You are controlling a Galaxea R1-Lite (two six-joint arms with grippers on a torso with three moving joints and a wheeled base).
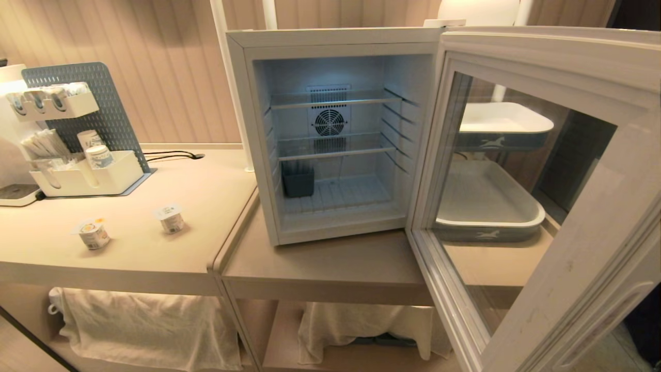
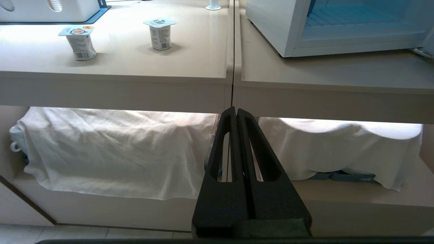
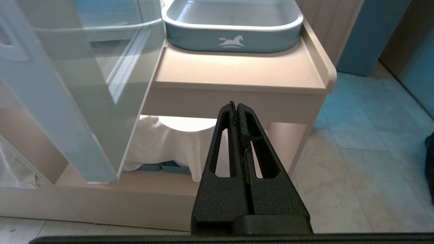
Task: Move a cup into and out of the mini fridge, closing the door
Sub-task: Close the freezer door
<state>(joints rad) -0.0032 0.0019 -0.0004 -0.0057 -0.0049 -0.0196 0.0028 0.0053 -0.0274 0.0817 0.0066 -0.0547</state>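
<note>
The white mini fridge [image 1: 248,129] stands on the right counter with its inside lit and its clear shelves bare. Its glass door [image 1: 521,196] is swung wide open to the right. Two small sealed cups stand on the left counter: one with an orange-marked lid [image 1: 93,234] [image 2: 80,42] and one with a white lid [image 1: 170,218] [image 2: 160,33]. My left gripper [image 2: 236,109] is shut and empty, low in front of the counter edge. Below the counter on the door's side, my right gripper [image 3: 236,105] hangs shut and empty. Neither arm shows in the head view.
A dark bin [image 1: 298,181] sits on the fridge floor at the left. A white organiser [image 1: 88,178] with sachets and cups stands at the back left. Two grey-blue trays [image 1: 490,217] [image 3: 234,37] lie behind the open door. White cloths [image 2: 112,152] cover the lower shelves.
</note>
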